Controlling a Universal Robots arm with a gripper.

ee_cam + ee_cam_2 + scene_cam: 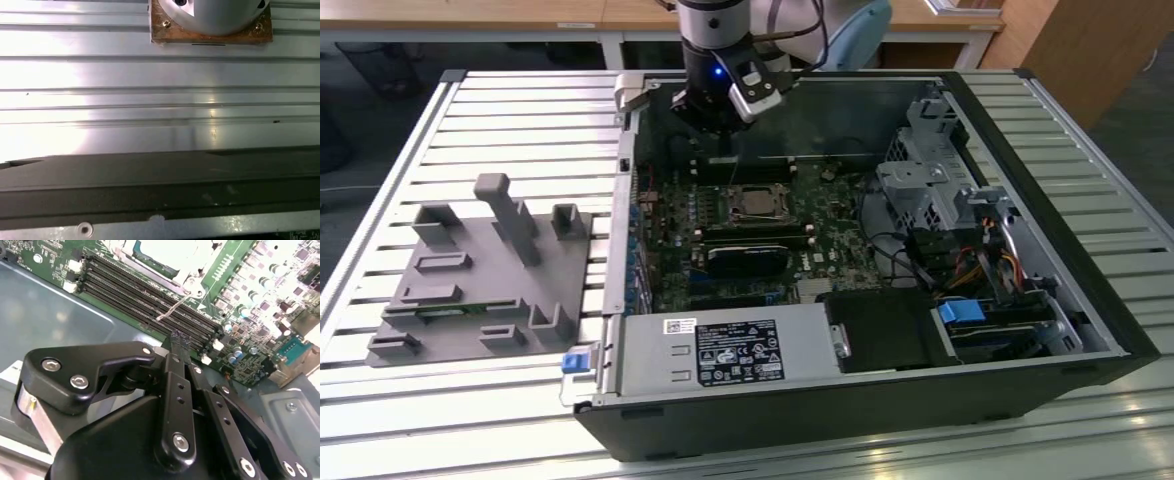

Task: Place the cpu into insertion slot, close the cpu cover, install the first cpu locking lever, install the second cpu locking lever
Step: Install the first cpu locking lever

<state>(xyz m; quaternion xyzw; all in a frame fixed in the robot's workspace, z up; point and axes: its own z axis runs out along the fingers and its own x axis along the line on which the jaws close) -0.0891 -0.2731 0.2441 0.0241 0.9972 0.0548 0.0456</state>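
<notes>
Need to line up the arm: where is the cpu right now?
In the exterior view the cpu sits in its socket on the green motherboard, inside the open computer case, just behind the black graphics card, below the gripper.

Arm [715,25]: round, silver and black, with a small blue light.
Gripper [175,342]: black metal bars with shiny round screws.
Cables [817,35]: thin and black.

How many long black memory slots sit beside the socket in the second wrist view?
4 long black memory slots, lying parallel side by side on the green circuit board, past the tool's tip; no others visible there.
</notes>
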